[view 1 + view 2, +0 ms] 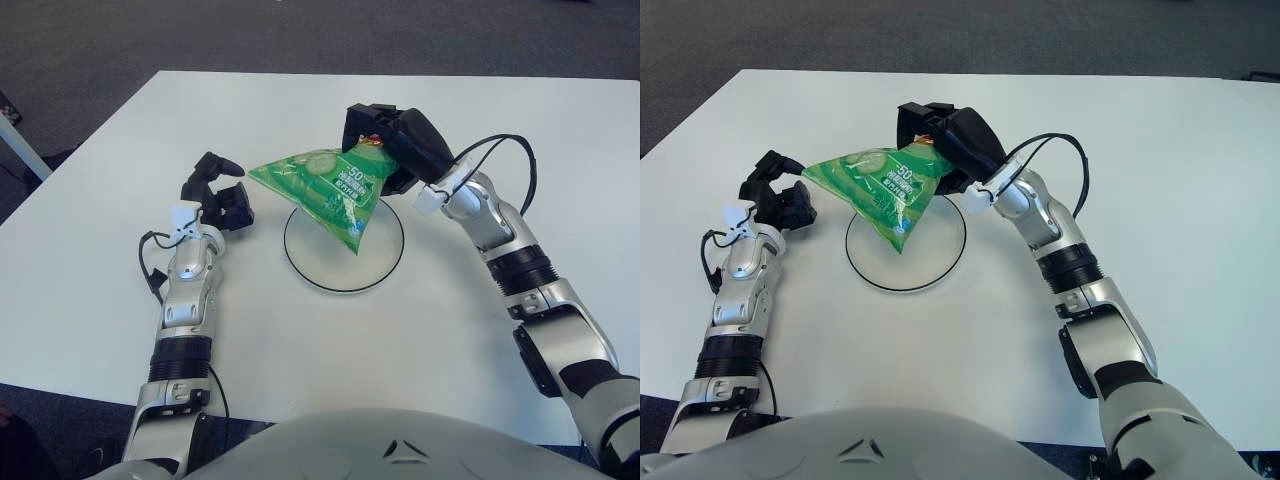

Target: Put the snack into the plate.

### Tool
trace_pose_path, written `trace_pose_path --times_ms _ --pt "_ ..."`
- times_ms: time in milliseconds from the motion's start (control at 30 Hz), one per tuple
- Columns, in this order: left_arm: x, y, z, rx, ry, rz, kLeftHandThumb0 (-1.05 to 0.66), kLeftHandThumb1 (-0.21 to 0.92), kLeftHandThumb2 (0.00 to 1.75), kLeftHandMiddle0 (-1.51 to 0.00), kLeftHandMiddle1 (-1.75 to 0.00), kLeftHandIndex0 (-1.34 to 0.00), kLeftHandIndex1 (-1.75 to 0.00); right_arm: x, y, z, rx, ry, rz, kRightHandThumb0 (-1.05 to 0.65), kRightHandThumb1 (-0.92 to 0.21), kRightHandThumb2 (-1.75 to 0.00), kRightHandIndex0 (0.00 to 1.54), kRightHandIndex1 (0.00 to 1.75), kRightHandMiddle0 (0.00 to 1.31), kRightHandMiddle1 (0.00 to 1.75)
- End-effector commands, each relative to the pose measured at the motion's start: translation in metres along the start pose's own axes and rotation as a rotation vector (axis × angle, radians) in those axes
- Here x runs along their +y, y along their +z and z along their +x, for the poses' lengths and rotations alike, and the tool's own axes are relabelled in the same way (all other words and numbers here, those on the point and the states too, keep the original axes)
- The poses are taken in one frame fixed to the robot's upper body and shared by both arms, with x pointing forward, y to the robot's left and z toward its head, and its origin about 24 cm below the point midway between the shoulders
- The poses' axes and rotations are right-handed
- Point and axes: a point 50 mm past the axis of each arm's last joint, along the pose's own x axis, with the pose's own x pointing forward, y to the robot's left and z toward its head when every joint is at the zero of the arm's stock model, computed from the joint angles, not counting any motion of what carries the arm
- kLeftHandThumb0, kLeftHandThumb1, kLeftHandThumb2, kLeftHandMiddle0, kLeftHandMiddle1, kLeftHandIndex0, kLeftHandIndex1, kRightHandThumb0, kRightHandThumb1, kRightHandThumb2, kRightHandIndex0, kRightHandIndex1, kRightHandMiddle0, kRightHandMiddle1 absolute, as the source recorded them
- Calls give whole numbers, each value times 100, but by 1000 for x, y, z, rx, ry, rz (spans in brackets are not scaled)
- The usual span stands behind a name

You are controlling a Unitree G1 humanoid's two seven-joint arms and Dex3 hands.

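Scanning from the left edge
Left hand: the left hand [215, 195] shows above the bench [90, 260], left of the plate and just off the snack's left tip; its dark fingers [232, 208] are curled loosely inward and hold nothing.
Snack: the green snack bag [325, 190] hangs in the air, tilted, with its upper right end in the right hand and its lower corner pointing down over the plate's middle. Whether that corner touches the plate cannot be told. White lettering runs across the bag's face.
Plate: the round pale plate [385, 262] with a dark rim lies flat on the bench near the centre, partly covered in view by the bag.
Right hand: the right hand [395, 145] is above the plate's far edge, its black fingers [362, 118] closed around the bag's top end.
Right arm: the silver forearm [500, 245] slants down to the right, with a black cable [505, 150] looping above the wrist.
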Motion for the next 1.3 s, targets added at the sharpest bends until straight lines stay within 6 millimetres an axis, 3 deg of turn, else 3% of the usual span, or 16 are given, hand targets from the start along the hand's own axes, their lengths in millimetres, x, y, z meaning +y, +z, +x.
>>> trace_pose_path --times_ms 0,333,733,1267 --pt "-4 -42 -30 167 29 -46 -50 27 137 -137 -175 -65 -175 -5 0 3 -35 -1 -57 0 7 -175 91 170 68 175" --pt "-4 -42 -30 175 31 -47 -50 27 138 -136 -175 -66 -175 1 1 -2 -32 52 -63 0 7 -174 91 170 68 175" --pt "-5 -42 -30 177 26 -36 -50 27 137 -136 -175 -65 -175 10 13 -10 -111 169 -235 0 -7 -159 82 169 57 175" --pt "-7 -41 -30 177 17 -32 -50 27 138 -137 -175 -66 -175 14 27 -15 -143 239 -267 0 -9 -158 77 174 57 172"
